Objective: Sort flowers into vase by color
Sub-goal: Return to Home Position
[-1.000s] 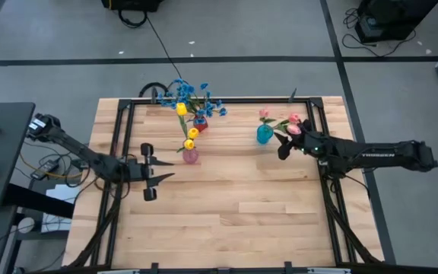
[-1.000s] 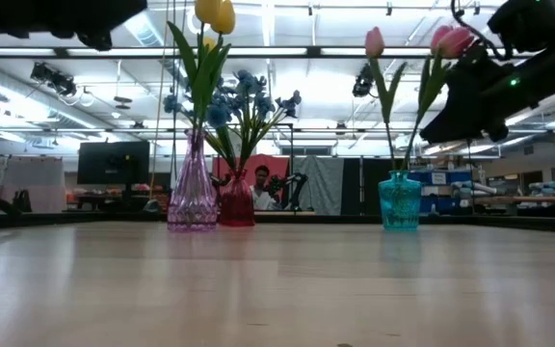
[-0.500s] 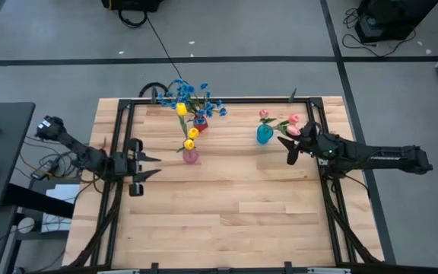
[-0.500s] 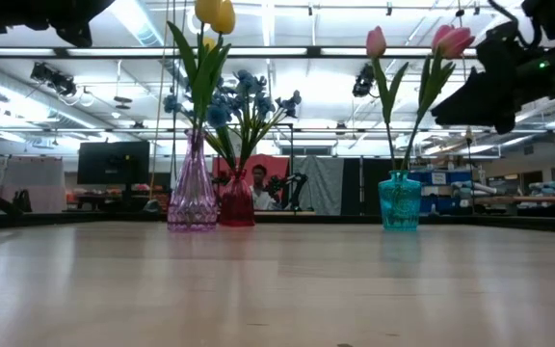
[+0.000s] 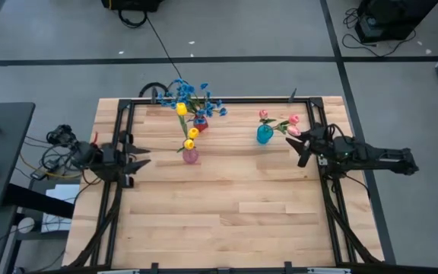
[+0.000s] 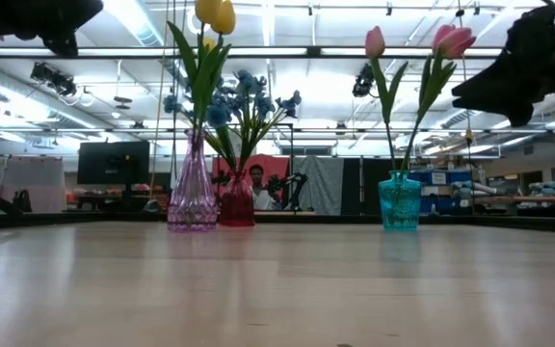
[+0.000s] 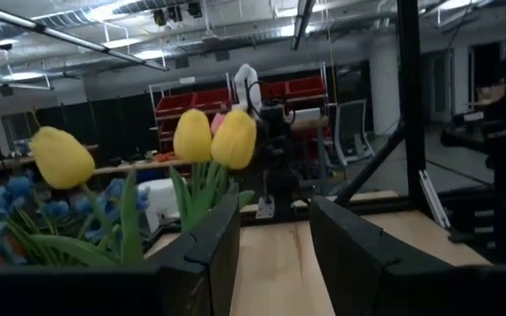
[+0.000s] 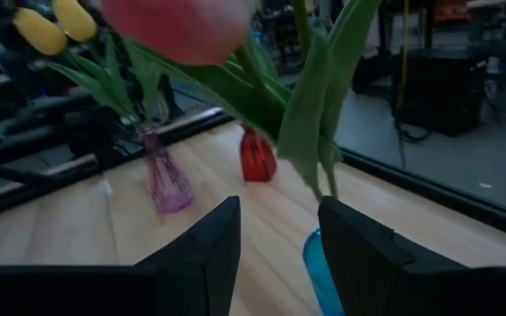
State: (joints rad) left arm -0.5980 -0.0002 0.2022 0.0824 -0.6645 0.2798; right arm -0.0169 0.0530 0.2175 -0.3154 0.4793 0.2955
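Observation:
Three vases stand on the table. The pink vase (image 5: 191,156) (image 6: 193,198) holds yellow tulip buds (image 5: 182,109) (image 7: 234,139). Behind it, toward the far edge, the red vase (image 5: 200,124) (image 6: 236,208) carries blue sprays (image 5: 192,93). The teal vase (image 5: 265,135) (image 6: 399,200) holds pink tulip buds (image 5: 293,120) (image 6: 451,40), their stems inside it. My left gripper (image 5: 137,161) (image 7: 275,254) is open and empty, left of the pink vase. My right gripper (image 5: 301,148) (image 8: 279,237) is open and empty, just right of the pink tulips.
A black metal frame (image 5: 128,122) runs along the table's left, far and right edges. The wooden top (image 5: 226,205) toward the near edge carries nothing. A person (image 6: 257,183) shows in the room far behind the vases.
Both arms have drawn back. My left gripper has moved toward the table's left edge, away from the pink vase. My right gripper has moved toward the right edge, away from the pink tulips and the teal vase. The vases and flowers have stayed put.

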